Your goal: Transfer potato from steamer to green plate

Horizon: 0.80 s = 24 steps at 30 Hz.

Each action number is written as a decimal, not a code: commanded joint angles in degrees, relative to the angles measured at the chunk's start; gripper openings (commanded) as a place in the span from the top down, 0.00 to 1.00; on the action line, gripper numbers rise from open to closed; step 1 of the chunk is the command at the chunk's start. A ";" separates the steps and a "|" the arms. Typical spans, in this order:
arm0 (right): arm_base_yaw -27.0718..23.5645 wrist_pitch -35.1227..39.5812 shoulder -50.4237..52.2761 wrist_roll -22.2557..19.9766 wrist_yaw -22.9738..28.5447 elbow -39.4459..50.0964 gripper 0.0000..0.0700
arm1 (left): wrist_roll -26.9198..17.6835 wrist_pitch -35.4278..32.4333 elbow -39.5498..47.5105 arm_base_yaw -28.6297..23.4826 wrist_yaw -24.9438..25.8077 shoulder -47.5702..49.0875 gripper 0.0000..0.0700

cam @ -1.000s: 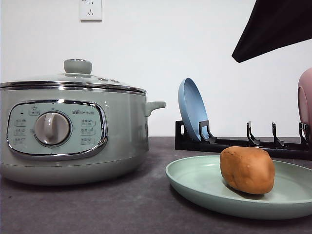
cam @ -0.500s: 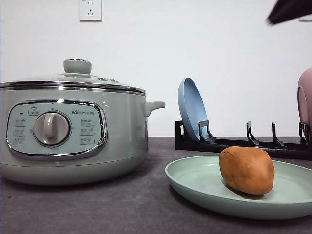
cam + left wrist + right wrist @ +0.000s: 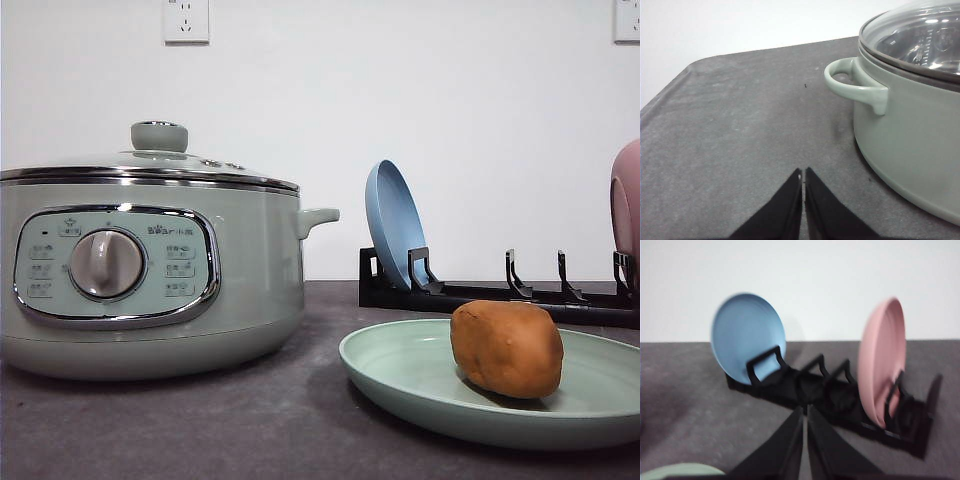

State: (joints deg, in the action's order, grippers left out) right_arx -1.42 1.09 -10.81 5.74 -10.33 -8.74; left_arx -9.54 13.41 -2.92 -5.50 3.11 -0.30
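The potato rests on the green plate, right of the lidded steamer; the transfer appears complete, so no further move seems required. Left gripper and right gripper have jaws closed, empty. Behind the green plate, 1 rack holds 2 plates, obstructing nothing.

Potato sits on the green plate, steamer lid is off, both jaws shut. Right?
Not quite: the steamer has its glass lid on, as the front view shows. The potato does sit on the green plate, and both jaws are shut.
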 commanded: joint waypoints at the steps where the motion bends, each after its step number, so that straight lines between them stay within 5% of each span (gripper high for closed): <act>1: -0.41 0.73 2.11 -0.61 0.05 1.64 0.99 | 0.15 1.90 0.42 -0.11 0.13 0.12 1.00; 24: -0.61 -10.19 10.60 -0.40 -0.12 8.10 0.99 | 0.15 1.95 0.42 -0.12 0.13 0.13 1.00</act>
State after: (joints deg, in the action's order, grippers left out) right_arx -1.98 -9.13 -0.38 5.75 -10.44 -0.95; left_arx -9.54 13.41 -2.92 -5.50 3.11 -0.30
